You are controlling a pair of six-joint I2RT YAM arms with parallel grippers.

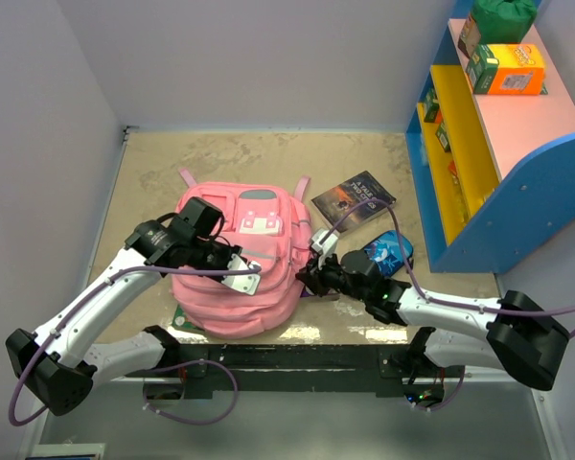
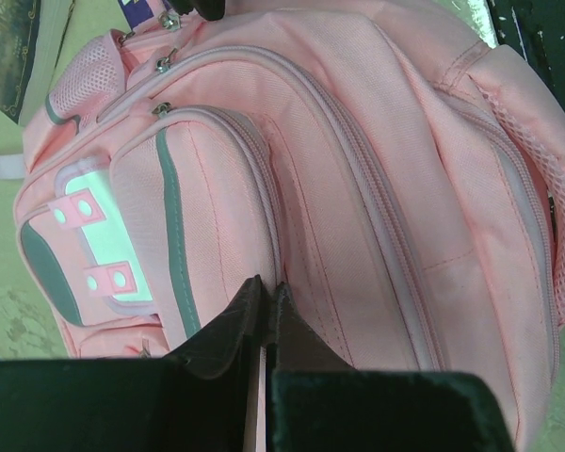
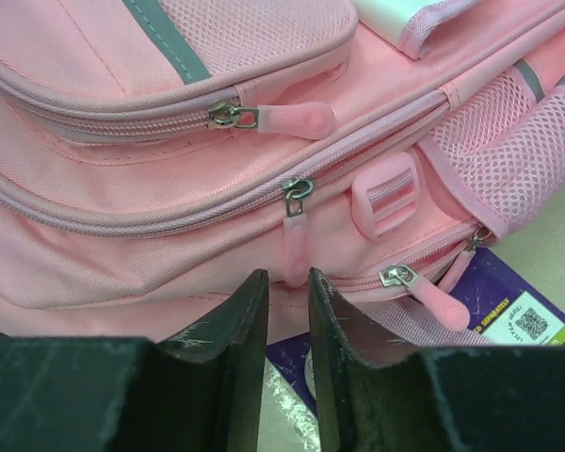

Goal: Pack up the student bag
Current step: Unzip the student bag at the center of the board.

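Observation:
The pink student bag (image 1: 225, 307) lies flat on the table between my two arms, front pockets up. My left gripper (image 1: 245, 278) rests on its front, shut, its tips (image 2: 268, 285) pressed into the seam beside the grey-trimmed pocket (image 2: 217, 217). Whether fabric is pinched between them does not show. My right gripper (image 1: 307, 281) is at the bag's right side. Its fingers (image 3: 289, 278) stand slightly open, and the end of a pink zipper pull (image 3: 295, 240) hangs just at the gap, not clamped. Two more pink pulls (image 3: 297, 120) (image 3: 438, 299) sit on neighbouring zips.
A dark book (image 1: 353, 199) and a dark-blue pencil case (image 1: 388, 251) lie right of the bag. A blue, yellow and pink shelf (image 1: 498, 144) stands at the right, holding an orange box (image 1: 513, 69). A purple printed sheet (image 3: 518, 315) lies under the bag's edge.

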